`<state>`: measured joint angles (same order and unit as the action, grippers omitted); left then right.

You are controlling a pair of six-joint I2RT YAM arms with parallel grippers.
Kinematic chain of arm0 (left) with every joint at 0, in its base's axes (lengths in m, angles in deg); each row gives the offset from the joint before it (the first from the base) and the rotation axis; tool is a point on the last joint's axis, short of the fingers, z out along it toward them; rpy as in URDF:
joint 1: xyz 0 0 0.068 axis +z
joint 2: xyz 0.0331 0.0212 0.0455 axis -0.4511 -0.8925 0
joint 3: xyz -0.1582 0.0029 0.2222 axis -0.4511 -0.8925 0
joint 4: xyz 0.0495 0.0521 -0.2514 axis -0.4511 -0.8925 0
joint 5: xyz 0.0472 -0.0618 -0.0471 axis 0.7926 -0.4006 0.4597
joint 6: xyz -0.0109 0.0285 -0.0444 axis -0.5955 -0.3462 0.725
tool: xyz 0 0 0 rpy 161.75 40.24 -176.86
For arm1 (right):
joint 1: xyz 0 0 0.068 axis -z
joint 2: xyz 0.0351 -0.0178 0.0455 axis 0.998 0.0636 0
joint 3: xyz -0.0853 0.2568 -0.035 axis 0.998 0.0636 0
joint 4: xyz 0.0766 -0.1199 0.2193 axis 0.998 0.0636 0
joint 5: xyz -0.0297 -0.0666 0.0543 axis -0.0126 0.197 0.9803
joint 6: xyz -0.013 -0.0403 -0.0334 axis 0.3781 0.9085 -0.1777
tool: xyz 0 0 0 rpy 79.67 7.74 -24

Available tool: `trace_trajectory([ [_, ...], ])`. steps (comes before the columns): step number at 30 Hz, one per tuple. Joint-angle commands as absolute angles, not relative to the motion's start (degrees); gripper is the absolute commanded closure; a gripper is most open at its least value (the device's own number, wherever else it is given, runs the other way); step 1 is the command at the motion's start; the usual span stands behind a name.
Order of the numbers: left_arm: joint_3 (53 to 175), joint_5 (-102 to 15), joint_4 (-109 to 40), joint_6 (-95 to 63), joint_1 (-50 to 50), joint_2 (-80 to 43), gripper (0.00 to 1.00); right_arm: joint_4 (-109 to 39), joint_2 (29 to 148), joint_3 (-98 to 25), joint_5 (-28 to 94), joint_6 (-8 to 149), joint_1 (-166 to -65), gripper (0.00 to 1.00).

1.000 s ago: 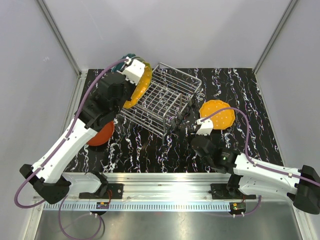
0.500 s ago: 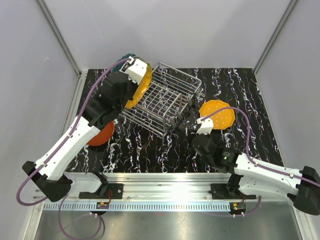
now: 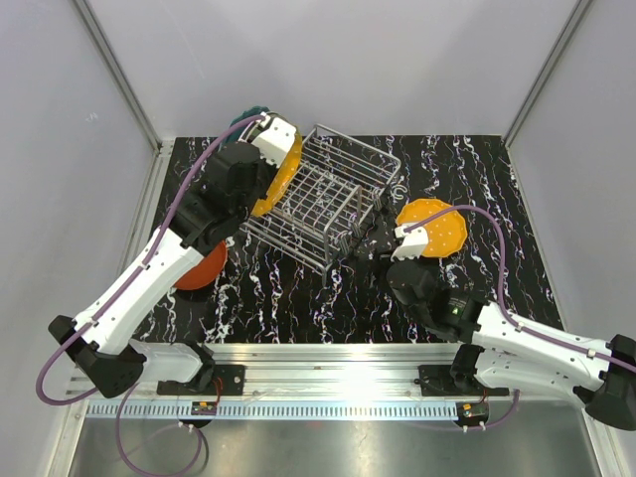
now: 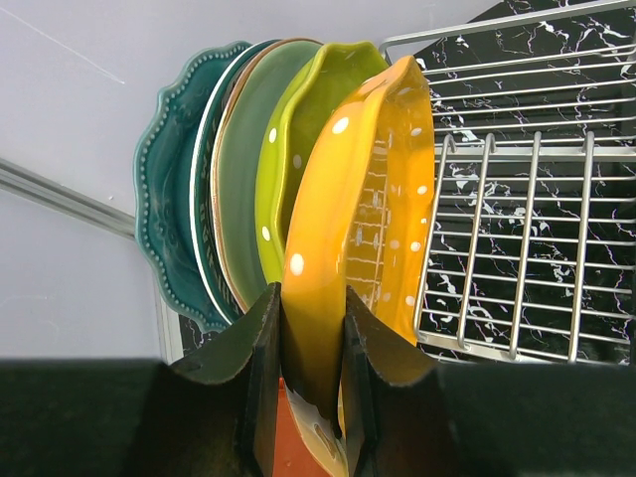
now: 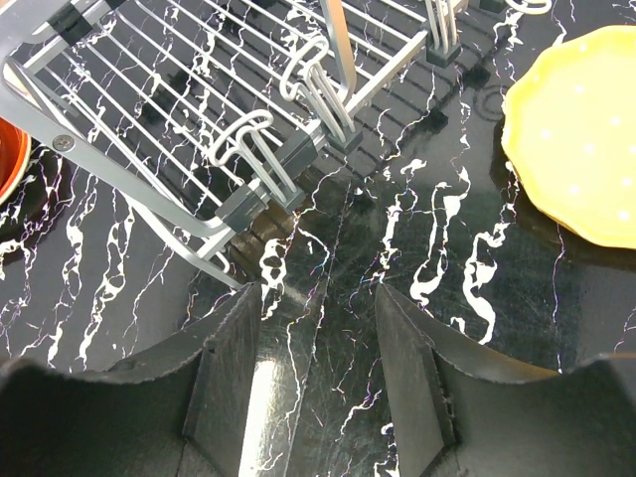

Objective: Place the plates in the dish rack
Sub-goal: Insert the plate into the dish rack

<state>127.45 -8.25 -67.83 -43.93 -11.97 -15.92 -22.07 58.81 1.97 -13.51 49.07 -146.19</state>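
The left gripper (image 4: 309, 318) is clamping the dotted orange plate (image 4: 358, 189) in the dish rack (image 4: 527, 229); the right gripper (image 5: 318, 328) is hovering with jaws apart.

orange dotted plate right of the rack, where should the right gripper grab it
Probably the rim nearest the right gripper, coming in low from that side: the plate lies flat on the table, so only its scalloped edge can be pinched.

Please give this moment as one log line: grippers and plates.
left gripper: shut on dotted plate, upright in rack | right gripper: open, empty, over table | second dotted plate: flat on table
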Motion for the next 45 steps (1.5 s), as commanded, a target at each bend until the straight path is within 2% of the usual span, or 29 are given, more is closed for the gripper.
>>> trace_trajectory([
  [1, 129.69, -3.64, -57.77, -45.41, -11.60, -15.00, 0.83, -22.34, 58.06, 0.36, -12.61, 49.70, -145.59, 0.43],
  [7, 130.31, -2.77, -58.21, -45.50, -11.68, -15.35, 0.78, -22.16, 57.01, -1.66, -12.35, 50.05, -145.50, 0.43],
  [12, 131.19, -1.62, -59.09, -45.32, -11.68, -16.41, 0.76, -27.43, 59.37, -8.68, -8.93, 55.32, -144.10, 0.47],
  [22, 131.98, -0.30, -59.44, -45.06, -11.68, -17.90, 0.74, -36.64, 79.22, -27.31, 15.57, 51.64, -132.50, 0.55],
  [28, 132.59, 0.57, -59.79, -45.32, -11.68, -18.78, 0.71, -39.55, 90.04, -36.37, 24.63, 47.86, -128.54, 0.59],
  [34, 132.33, 1.19, -59.71, -45.67, -11.68, -18.96, 0.65, -40.97, 96.46, -42.17, 29.31, 45.75, -127.49, 0.61],
  [45, 131.98, 0.67, -59.35, -44.71, -11.68, -19.49, 0.46, -40.97, 104.20, -49.47, 32.12, 44.43, -127.31, 0.61],
])
